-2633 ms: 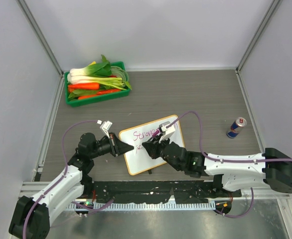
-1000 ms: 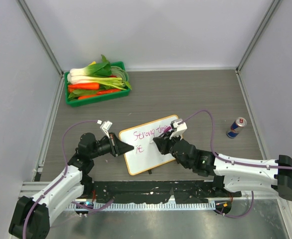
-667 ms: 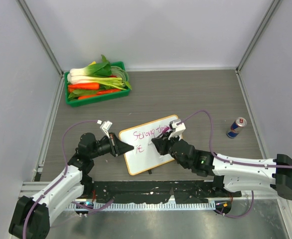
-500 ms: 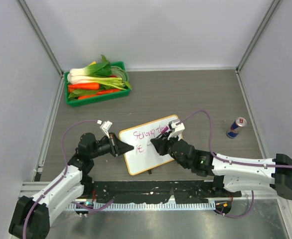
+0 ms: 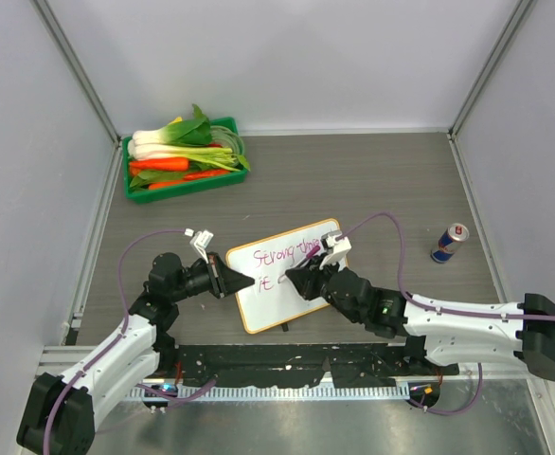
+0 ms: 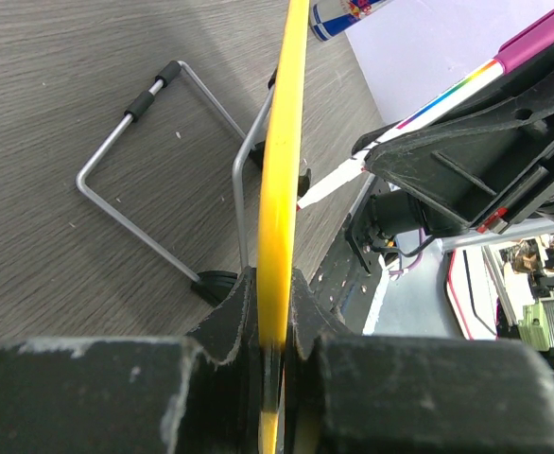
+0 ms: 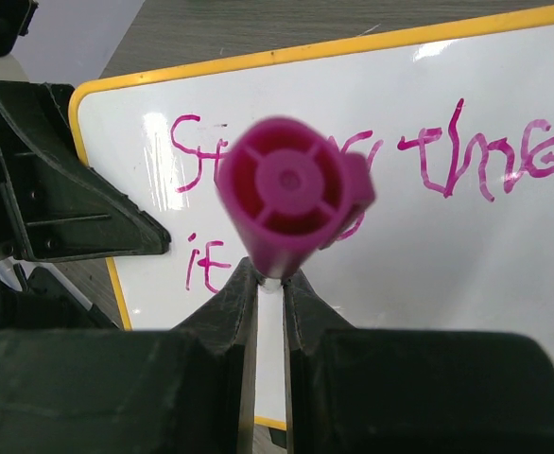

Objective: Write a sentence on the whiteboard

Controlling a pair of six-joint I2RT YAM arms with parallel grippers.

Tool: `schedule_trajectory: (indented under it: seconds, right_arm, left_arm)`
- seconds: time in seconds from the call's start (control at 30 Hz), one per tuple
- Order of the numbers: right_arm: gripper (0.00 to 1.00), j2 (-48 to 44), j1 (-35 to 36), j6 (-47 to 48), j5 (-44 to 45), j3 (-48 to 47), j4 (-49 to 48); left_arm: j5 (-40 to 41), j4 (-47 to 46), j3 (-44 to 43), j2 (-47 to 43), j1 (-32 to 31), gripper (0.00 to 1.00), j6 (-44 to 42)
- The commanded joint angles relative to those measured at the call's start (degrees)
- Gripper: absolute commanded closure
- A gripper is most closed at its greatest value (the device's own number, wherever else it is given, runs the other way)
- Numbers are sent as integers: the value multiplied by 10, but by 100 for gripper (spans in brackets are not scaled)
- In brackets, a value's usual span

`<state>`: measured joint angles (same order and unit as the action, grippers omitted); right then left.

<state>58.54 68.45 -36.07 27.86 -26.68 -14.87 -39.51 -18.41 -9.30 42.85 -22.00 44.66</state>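
Note:
The whiteboard point(image 5: 270, 305), white with a yellow frame, stands tilted on a wire stand point(image 6: 135, 184) at the table's near middle. My left gripper point(image 5: 243, 282) is shut on its left edge; the yellow frame point(image 6: 285, 161) runs edge-on between the jaws point(image 6: 272, 284). The sentence point(image 5: 279, 256) is pink handwriting, "Strong" and another word on top and "it" point(image 7: 199, 263) below. My right gripper point(image 5: 293, 278) is shut on a magenta marker point(image 7: 294, 189), whose tip sits on the board just right of "it". The marker's cap hides part of the first line point(image 7: 485, 156).
A green tray point(image 5: 134, 190) of carrots and leafy greens stands at the back left. A blue and red drink can point(image 5: 449, 244) stands at the right. Grey walls and metal posts close in the table on three sides.
The right gripper with the marker has slid a little right along the board's second line, away from "it". The left gripper and the board have stayed put.

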Motion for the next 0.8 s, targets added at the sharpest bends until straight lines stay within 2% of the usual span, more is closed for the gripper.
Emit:
schedule_trajectory:
  seconds: [0.0,0.47,0.77]
  right_arm:
    - [99,-11,-2,-3,30,10,21]
    - [99,-25,-2,25,84,-14,6]
    - [99,-7,-1,16,55,-15,17]
  left_arm:
    - [44,51,12,7,5,100,-56]
    - [44,51,12,6,5,100,-57]
    - [45,51,12,5,5,100,-56]
